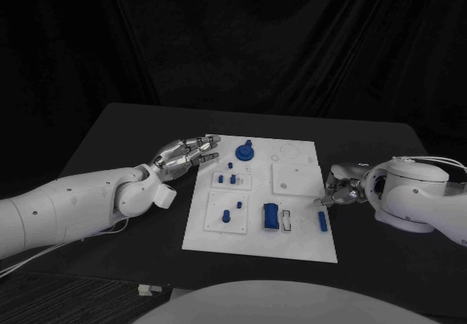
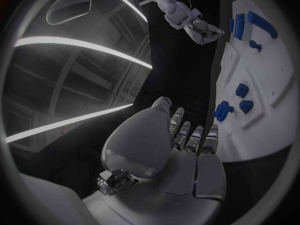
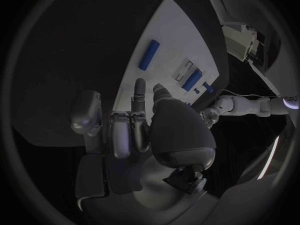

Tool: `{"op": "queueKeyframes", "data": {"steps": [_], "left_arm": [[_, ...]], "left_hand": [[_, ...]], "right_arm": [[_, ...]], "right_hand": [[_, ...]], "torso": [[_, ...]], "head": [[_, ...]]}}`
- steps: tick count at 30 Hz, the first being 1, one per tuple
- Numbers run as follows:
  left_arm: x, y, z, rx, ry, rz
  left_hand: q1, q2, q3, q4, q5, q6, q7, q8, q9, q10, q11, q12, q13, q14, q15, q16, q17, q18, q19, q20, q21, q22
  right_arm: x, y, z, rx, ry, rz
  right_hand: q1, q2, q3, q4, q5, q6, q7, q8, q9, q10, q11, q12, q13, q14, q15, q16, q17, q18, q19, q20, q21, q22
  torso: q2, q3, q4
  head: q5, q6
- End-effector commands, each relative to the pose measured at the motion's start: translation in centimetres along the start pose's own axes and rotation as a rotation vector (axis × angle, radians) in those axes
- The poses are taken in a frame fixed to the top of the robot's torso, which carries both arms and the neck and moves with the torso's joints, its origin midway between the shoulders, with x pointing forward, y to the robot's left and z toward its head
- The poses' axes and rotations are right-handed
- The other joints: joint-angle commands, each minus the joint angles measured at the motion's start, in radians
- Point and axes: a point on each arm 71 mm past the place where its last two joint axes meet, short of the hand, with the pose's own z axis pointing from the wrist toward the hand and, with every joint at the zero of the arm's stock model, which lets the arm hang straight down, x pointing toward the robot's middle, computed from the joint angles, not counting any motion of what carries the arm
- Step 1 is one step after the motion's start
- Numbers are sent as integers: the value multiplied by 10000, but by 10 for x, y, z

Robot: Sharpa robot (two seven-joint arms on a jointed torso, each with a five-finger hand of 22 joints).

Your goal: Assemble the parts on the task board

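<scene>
Board: the white task board (image 1: 297,246) is laid flat mid-bench (image 1: 117,128).
Parts: blue parts (image 1: 270,215) are seen on the board, most toward its left side.
Left hand (image 1: 185,154): held at the board's far-left corner, fingers (image 2: 211,135) straight and side by side, nothing gripped.
Right hand (image 1: 343,187): kept at the board's right edge, fingers (image 3: 139,91) curled, nothing held.

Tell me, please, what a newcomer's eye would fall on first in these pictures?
The white task board in the middle of the black table, dotted with small blue parts, stands out first; the largest is a blue block near its front edge. Next come the two silver hands flanking it: the left hand open by the board's far left corner, the right hand at its right edge, holding nothing visible.
</scene>
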Motion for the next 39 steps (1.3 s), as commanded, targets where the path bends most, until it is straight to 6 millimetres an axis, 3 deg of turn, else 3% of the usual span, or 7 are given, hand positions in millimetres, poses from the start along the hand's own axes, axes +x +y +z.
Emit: {"op": "queueKeyframes", "data": {"steps": [1, 6, 9, 15, 25, 39], "left_arm": [[2, -1, 1, 189, 118, -146], [2, -1, 1, 183, 110, -144], [1, -1, 0, 182, 88, -133], [1, -1, 0, 178, 88, -134], [1, -1, 0, 165, 89, -135], [2, 0, 1, 149, 112, -149]], "left_hand": [[32, 3, 95, 4, 22, -7, 72, 42, 11, 7, 70, 59, 12, 7, 36, 61, 15, -62, 65, -33, 46, -16], [30, 1, 108, 5, 22, 6, 83, 46, 13, 13, 84, 70, 14, 6, 27, 62, 15, -63, 66, -34, 46, -16], [29, -1, 116, 5, 22, 15, 90, 49, 13, 18, 94, 77, 15, 6, 20, 63, 15, -63, 66, -34, 46, -16], [29, -1, 116, 5, 22, 15, 90, 49, 13, 18, 94, 77, 15, 6, 20, 63, 15, -63, 66, -34, 46, -16], [26, -10, 131, 6, 20, 23, 104, 55, 14, 26, 114, 84, 15, 7, 9, 67, 16, -62, 64, -35, 44, -25], [23, -18, 143, 7, 18, 22, 114, 57, 14, 32, 128, 93, 16, 6, 1, 66, 15, -62, 60, -36, 41, -37]], "right_arm": [[6, -4, 1, 405, 542, -115], [12, -5, 3, 467, 694, -92], [13, -6, 3, 494, 728, -71], [15, -6, 5, 497, 699, -15], [22, -7, 7, 532, 794, 74], [34, -8, 8, 532, 1171, 225]], "right_hand": [[-156, 80, -76, 91, 125, 60, 14, 52, 164, 1027, -82, 25, 2634, 972, -94, 39, 2410, 65, 33, -68, 101, 1399], [-463, 168, -197, 254, -29, 57, -11, 98, 417, 1027, -112, 25, 2634, 967, -122, 25, 2386, 58, 59, -103, 115, 1409], [-733, 262, -325, 274, -446, 82, -55, 195, 783, 1027, -148, 25, 2634, 966, -155, 20, 2377, 55, 77, -136, 119, 1415], [-810, 306, -363, 273, -517, -11, -41, 162, 899, 1027, -145, 25, 2634, 958, -158, 0, 2342, 57, 77, -143, 96, 1411], [-812, 347, -410, 219, -388, -390, 75, -156, 999, 1027, -53, 25, 2634, 949, -95, -25, 2301, 61, 66, -106, 21, 1396], [-212, 203, -364, -173, 500, -1092, 380, -903, 1117, 1027, 217, 25, 2634, 925, 125, -87, 2202, 148, -86, 91, -578, 1264]], "torso": [[0, 4, -5], [4, 2, 1], [7, 0, -1], [5, -2, 3], [-1, 2, -6], [-2, 5, -6]], "head": [[2, 2], [-10, 2], [-3, 2], [-17, 2], [18, 2], [44, 2]]}}
